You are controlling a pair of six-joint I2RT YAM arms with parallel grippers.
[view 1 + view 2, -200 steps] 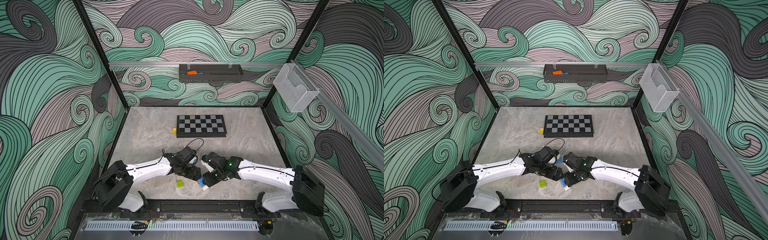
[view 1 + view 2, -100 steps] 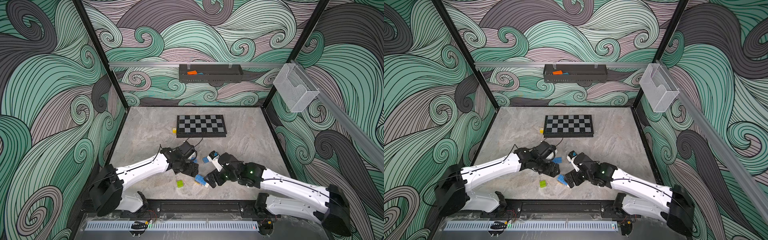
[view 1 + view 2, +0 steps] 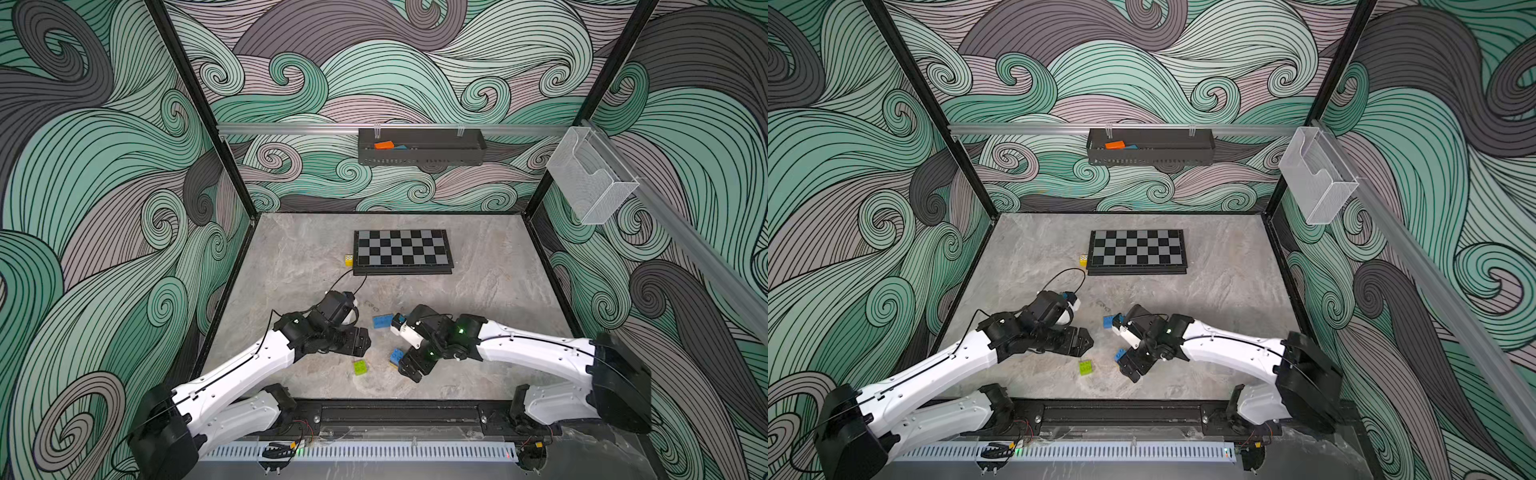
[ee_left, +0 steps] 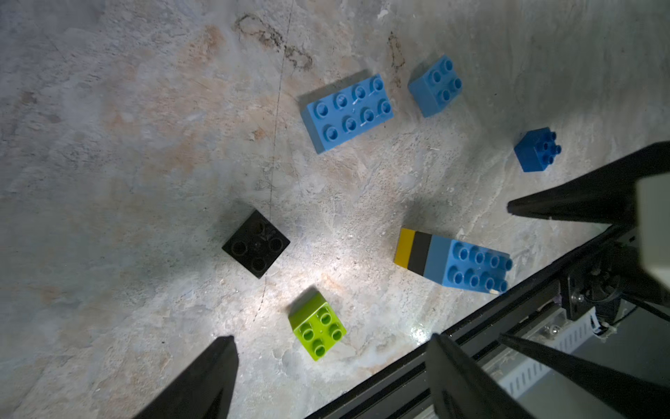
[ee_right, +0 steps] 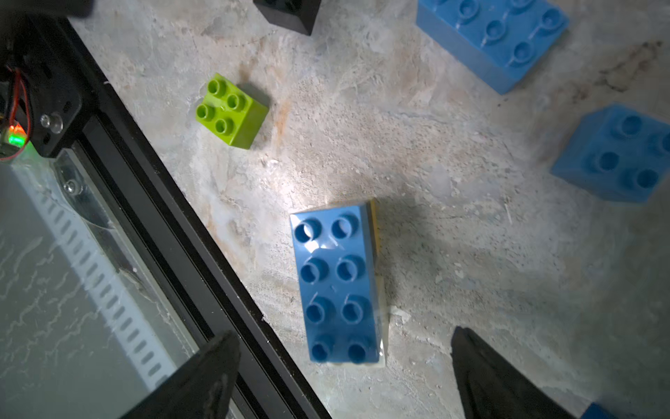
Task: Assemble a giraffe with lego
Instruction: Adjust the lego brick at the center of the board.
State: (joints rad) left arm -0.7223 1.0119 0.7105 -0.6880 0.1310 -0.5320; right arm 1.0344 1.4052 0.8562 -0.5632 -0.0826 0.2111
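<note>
The part-built giraffe (image 5: pixel 339 286) stands near the table's front edge: a long blue brick (image 4: pixel 475 266) on top, black and yellow bricks under one end, a sliver of white under the other. My right gripper (image 5: pixel 344 341) hovers open above one end of it, with gaps on both sides (image 3: pixel 409 368). Open as well, my left gripper (image 4: pixel 330 339) hangs over the lime green brick (image 3: pixel 360 367). Loose lego lies around: a black brick (image 4: pixel 255 246), a long blue one (image 4: pixel 348 110), a square blue one (image 4: pixel 435 85) and a small dark blue one (image 4: pixel 536 148).
A chessboard (image 3: pixel 402 251) lies farther back with a yellow die (image 3: pixel 348 259) at its left edge. A black tray (image 3: pixel 449 149) with an orange block hangs on the rear wall, a clear bin (image 3: pixel 590 178) on the right wall. The black front rail (image 5: pixel 170 203) runs close to the bricks.
A second ago both grippers met over the stack, at least the right one around it. The right gripper has opened and let go; the stack now rests on the table and the arms have drawn apart.
</note>
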